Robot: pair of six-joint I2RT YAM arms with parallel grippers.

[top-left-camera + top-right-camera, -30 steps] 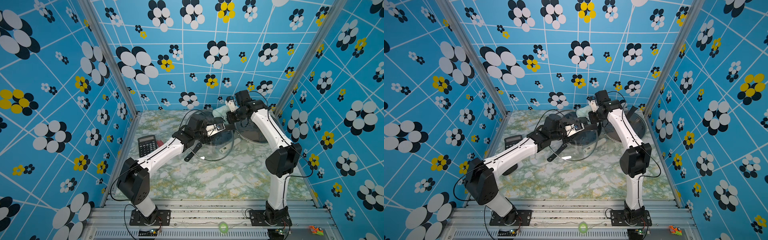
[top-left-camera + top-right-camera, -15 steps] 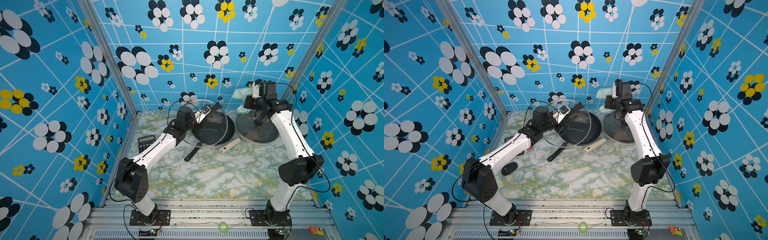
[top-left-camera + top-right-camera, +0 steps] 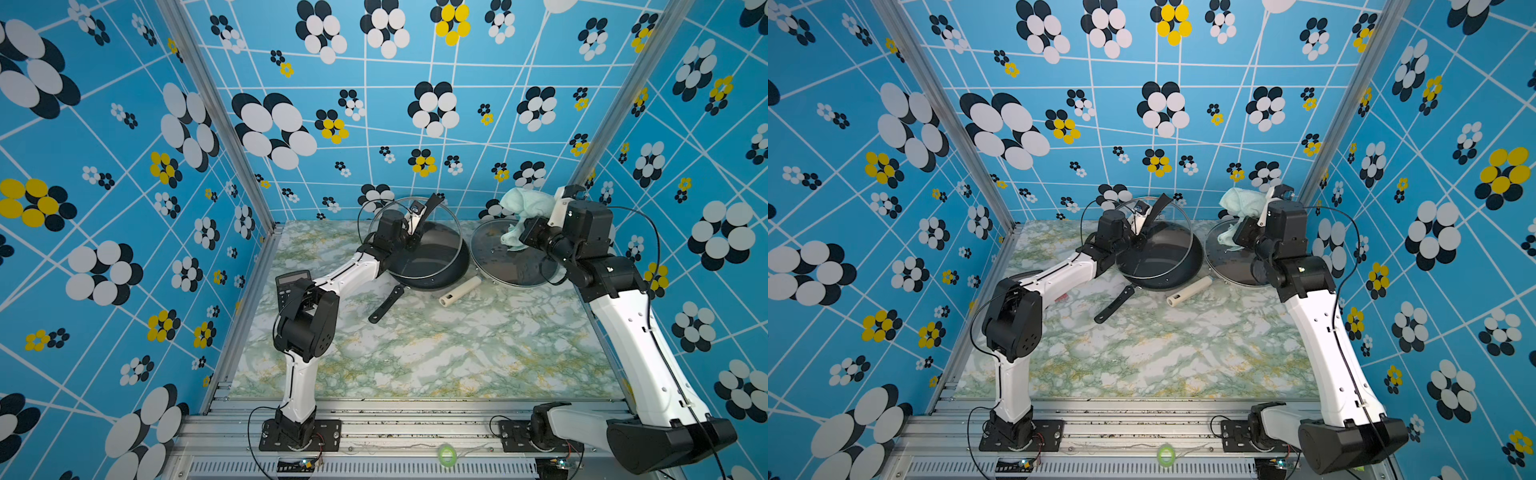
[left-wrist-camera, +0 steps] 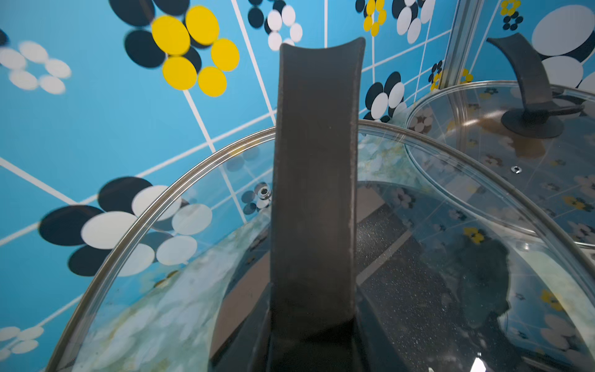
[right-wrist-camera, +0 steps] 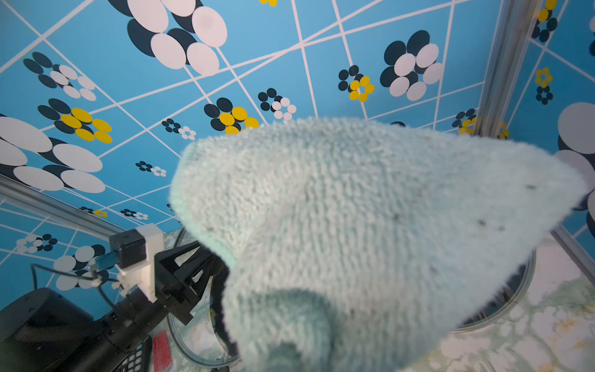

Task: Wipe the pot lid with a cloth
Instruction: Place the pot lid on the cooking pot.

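Bimanual wiping task, lid and cloth both in hand but apart. My left gripper (image 3: 415, 226) is clenched on the black handle (image 4: 315, 193) of the pot lid (image 3: 440, 249), which I hold raised and tilted above the dark pan (image 3: 428, 274). My right gripper (image 3: 519, 221) is clamped on the cloth (image 3: 528, 201), bunched and held high near the back wall, above a second lid (image 3: 511, 266) that lies flat on the surface (image 3: 436, 353).

Progress, as I judge it: both pickups are done, and the lid is wiped. Cloth and pot lid are well apart, so no stroke is under way. What remains is to set both things down.

Both top views give the overall layout: two lids, pan between the arms, cloth off to my right side. They hide both grips. The left wrist view shows the handle running down into my jaws, and the glass (image 4: 161, 257) with its steel rim. The right wrist view is mostly filled by the cloth (image 5: 354, 225), and small dark specks show in its pile. Its lowest fold may touch the second lid; I cannot tell.
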